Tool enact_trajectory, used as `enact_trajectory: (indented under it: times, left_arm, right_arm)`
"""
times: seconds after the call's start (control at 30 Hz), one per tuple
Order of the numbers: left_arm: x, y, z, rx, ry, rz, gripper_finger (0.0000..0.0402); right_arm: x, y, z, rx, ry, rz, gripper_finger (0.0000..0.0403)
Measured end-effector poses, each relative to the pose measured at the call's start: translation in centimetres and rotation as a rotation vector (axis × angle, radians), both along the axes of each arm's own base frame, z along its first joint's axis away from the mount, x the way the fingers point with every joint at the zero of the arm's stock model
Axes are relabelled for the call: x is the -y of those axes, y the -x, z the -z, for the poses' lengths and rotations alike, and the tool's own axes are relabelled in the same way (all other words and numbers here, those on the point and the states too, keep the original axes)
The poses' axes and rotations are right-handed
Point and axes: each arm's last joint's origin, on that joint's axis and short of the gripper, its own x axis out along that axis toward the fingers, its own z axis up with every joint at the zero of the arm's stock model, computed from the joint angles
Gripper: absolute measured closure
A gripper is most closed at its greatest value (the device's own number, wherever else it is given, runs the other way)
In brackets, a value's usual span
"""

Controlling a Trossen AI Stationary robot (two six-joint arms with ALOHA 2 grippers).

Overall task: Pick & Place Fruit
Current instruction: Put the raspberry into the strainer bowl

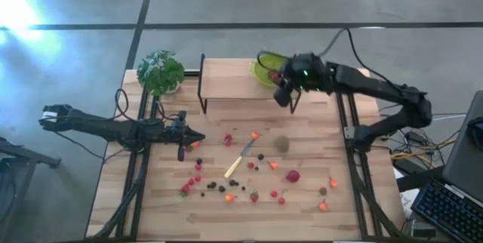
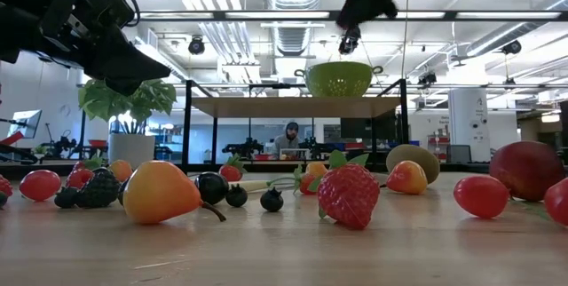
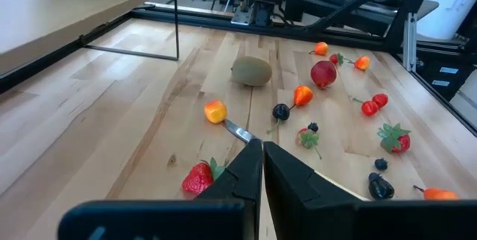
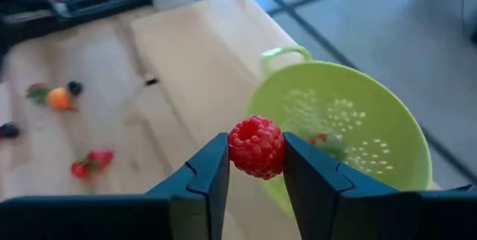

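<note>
Red raspberry (image 4: 256, 147) is pinched between the right gripper (image 4: 255, 167) fingers just beside the green colander's (image 4: 350, 132) rim on the raised shelf (image 1: 234, 79); the colander's far side is inside the frame. Left gripper (image 3: 262, 167), fingers pressed together and empty, hovers near the knife (image 1: 239, 160), its handle partly hidden behind them, among scattered fruit (image 1: 293, 176) on the table's (image 1: 362, 213) near half, with bare wood along the edges.

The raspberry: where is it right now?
The raspberry is pinched in the right end effector, just short of the green colander on the raised shelf.
</note>
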Motion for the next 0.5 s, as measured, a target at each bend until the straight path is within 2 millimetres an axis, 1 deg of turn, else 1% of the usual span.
enact_trajectory:
  times: [0.13, 0.23, 0.37, 0.5]
  left_arm:
    - [0.0, 0.0, 0.0, 0.0, 0.0, 0.0, 0.0381]
    - [0.0, 0.0, 0.0, 0.0, 0.0, 0.0, 0.0381]
    - [0.0, 0.0, 0.0, 0.0, 0.0, 0.0, 0.0381]
    - [0.0, 0.0, 0.0, 0.0, 0.0, 0.0, 0.0381]
  right_arm:
    - [3.5, -0.9, 1.0, -0.027, -0.038, 0.101, 0.0302]
    - [5.6, -1.6, 2.0, -0.046, -0.09, 0.121, 0.0302]
    - [7.4, -2.5, 3.2, -0.098, -0.13, 0.146, 0.0293]
    - [8.4, -3.3, 3.9, -0.155, -0.158, 0.158, 0.0294]
